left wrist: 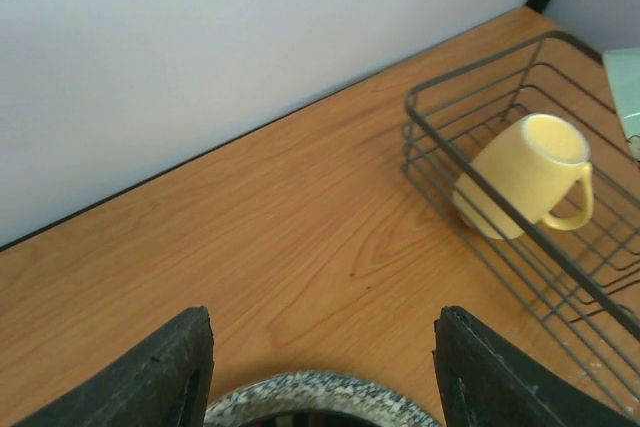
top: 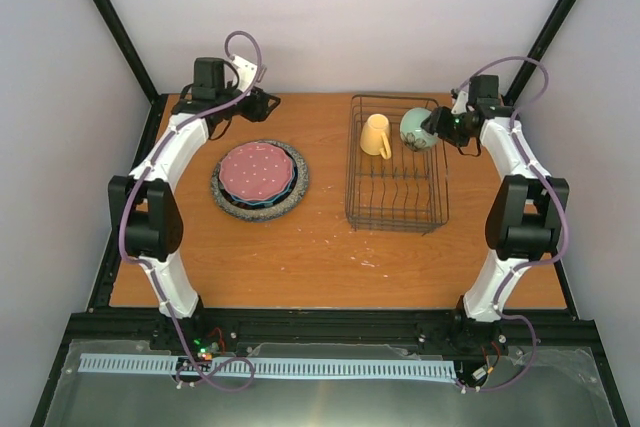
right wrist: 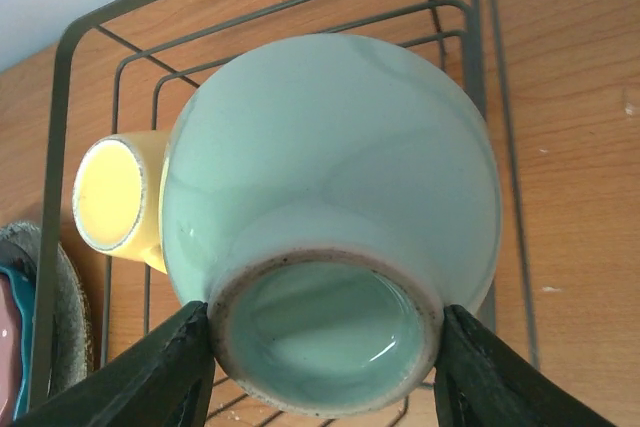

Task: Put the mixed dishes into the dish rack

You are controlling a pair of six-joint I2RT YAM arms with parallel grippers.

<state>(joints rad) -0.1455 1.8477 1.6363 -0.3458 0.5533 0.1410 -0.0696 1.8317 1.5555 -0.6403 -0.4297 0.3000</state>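
Top external shows you white walls (top: pixel 350 17) around a wooden table (top: pixel 330 247), with the rack (top: pixel 395 212) right of centre and stacked plates (top: pixel 260 175) left. Inside the rack's upper left lies the mug (top: pixel 376 135). Your right gripper (right wrist: pixel 325 362) clamps the bowl (right wrist: pixel 330 167) by its foot at the rack's upper right; your left gripper (left wrist: pixel 325 372) gapes wide.

wooden table (top: pixel 300 247) | white back wall (top: pixel 340 17) | black frame rail (top: pixel 320 325) at near edge | white slotted strip (top: pixel 270 368) below it

White arms (top: pixel 178 143), black joints (top: pixel 150 217), mauve cables (top: pixel 246 40)
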